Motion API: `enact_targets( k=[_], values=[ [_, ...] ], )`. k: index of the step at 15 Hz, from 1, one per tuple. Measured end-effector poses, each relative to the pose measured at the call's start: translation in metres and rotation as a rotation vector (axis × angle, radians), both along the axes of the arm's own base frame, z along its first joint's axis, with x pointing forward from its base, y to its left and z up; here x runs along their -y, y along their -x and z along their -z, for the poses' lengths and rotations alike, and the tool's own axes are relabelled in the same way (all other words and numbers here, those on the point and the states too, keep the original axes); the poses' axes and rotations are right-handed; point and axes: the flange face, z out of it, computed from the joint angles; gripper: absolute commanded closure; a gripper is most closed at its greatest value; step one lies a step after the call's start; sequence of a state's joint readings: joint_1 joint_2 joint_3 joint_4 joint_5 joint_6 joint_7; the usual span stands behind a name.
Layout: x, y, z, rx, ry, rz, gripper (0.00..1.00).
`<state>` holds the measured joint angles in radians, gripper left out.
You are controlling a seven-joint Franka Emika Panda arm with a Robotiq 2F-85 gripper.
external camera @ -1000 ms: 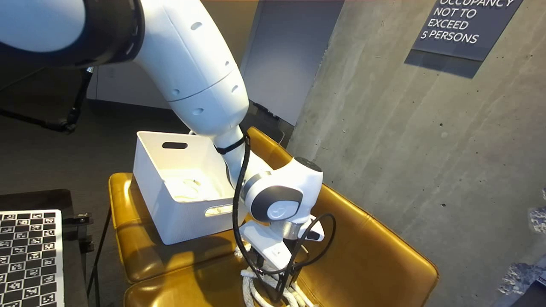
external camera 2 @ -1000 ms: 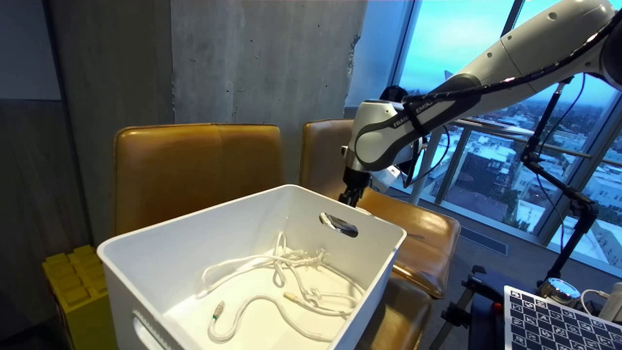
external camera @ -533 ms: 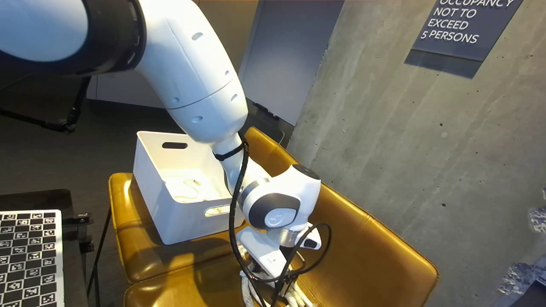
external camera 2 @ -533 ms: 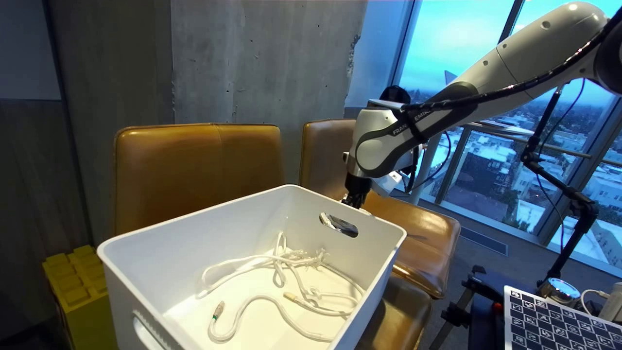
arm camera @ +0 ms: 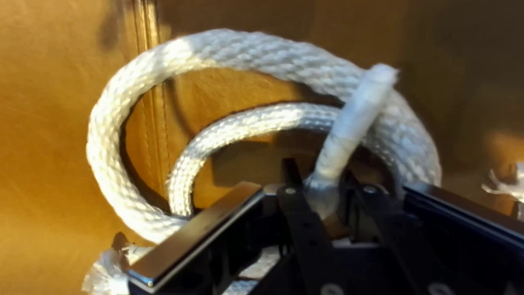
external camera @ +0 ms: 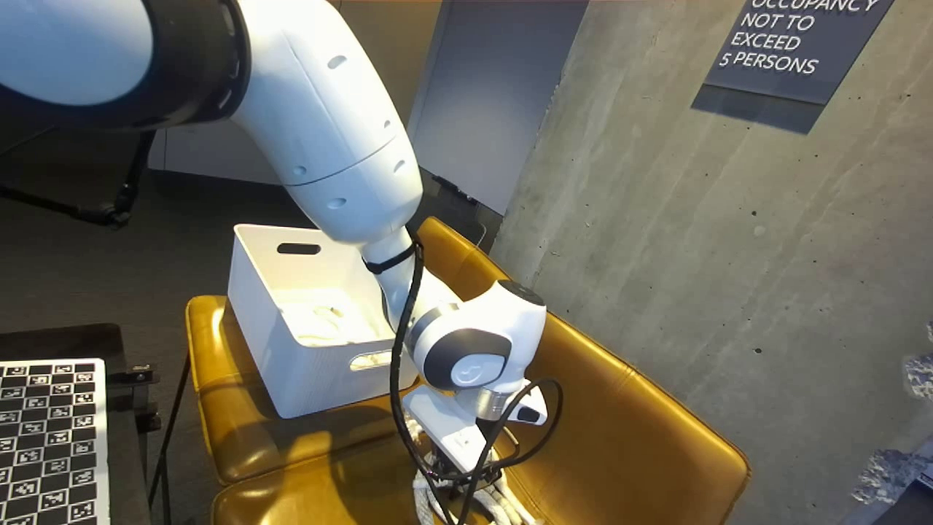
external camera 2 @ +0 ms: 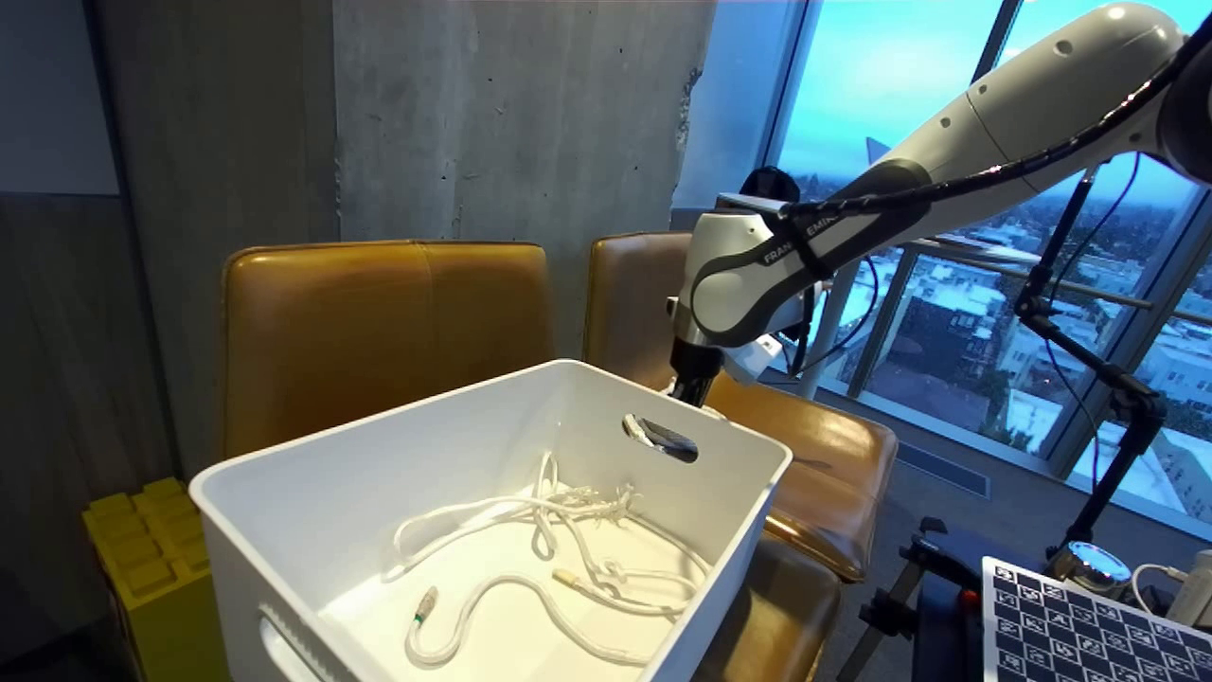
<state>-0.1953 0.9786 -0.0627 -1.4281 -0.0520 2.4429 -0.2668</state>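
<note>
Tool [arm camera: 320, 176] pinches a white rope end [arm camera: 354, 123] between its jaws, tip protruding.

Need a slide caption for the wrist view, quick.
Black two-fingered end effector straddling a smooth white rope end, with looped white braided rope on tan leather upholstery.

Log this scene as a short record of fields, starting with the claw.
claw: closed on the taped rope end, which tilts
crossing: in the wrist view, that end passes in front of the thick rope loop
within that loop: a thinner loop
support: brown leather seat
container: white bin, open-topped, on the neighbouring seat
contents: loose white cord
scene edges: patterned board in both exterior views; yellow block in an exterior view
unclear: which loop the taped end belongs to
</note>
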Motion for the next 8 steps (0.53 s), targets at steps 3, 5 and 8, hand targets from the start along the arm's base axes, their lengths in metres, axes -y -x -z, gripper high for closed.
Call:
enact_targets(
  k=[3,5,8],
  values=[
    [-0.005,-0.002,-0.002,0.001,0.007,-0.005,0.98],
    [-0.015,-0.004,-0.015,0.01,0.019,-0.016,0.98],
    [-0.048,-0.01,-0.067,0.058,0.027,-0.058,0.98]
  ],
)
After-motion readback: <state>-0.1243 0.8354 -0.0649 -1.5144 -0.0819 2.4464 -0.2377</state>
